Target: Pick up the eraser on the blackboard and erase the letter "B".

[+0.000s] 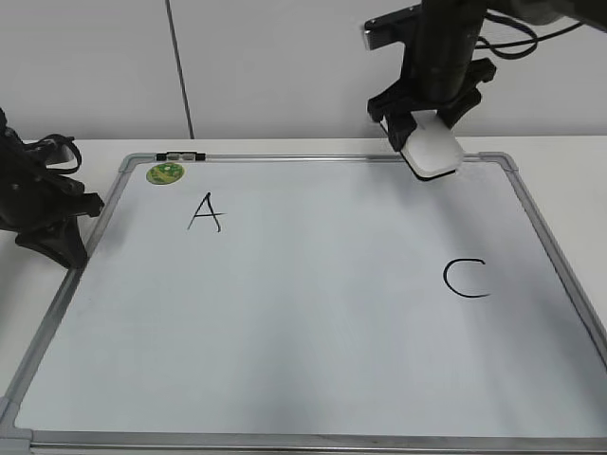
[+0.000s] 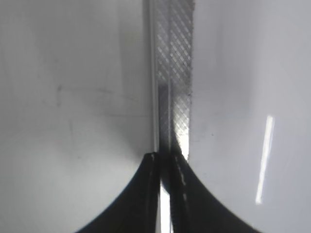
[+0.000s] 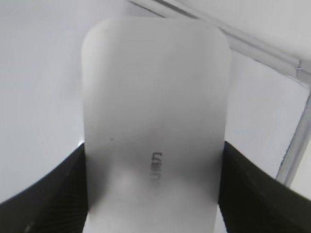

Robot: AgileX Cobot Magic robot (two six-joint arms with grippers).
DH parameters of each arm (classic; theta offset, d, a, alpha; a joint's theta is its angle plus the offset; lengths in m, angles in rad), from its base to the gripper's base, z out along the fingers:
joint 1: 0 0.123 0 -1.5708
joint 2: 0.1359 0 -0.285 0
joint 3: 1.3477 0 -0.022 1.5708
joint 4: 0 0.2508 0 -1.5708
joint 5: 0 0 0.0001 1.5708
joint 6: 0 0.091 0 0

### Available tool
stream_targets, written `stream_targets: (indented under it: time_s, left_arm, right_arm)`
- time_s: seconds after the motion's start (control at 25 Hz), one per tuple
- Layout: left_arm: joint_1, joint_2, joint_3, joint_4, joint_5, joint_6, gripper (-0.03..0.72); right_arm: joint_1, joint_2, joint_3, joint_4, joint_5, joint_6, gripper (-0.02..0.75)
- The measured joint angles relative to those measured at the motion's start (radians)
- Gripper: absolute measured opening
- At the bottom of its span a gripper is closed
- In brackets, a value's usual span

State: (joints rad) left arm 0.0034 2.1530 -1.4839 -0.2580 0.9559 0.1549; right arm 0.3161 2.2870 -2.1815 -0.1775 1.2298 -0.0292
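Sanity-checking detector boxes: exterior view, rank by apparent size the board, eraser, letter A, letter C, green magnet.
1. blackboard
2. eraser, held in the right pincer
3. letter C and letter A: too alike to rank
4. green magnet

- I see a plain white surface running back to a pale wall.
- Flat on it lies the large rectangular blackboard, white-faced with a silver-grey metal frame.
- At the blackboard's left edge my left arm's black claw sits low against the surface.
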Motion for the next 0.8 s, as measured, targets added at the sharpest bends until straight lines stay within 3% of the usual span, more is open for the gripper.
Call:
stream_targets:
  time_s: [0.36,0.8]
  left_arm:
    - [0.000,0.000,0.000,0.000,0.000,0.000,0.010]
    - [0.000,0.000,0.000,0.000,-0.002,0.000,0.010]
  right_arm:
    - [-0.117,-0.105,0.027,0.134,0.006,-0.015,0.537]
    - [-0.169,-0.307,0.346,0.141,0.010,-0.037,0.537]
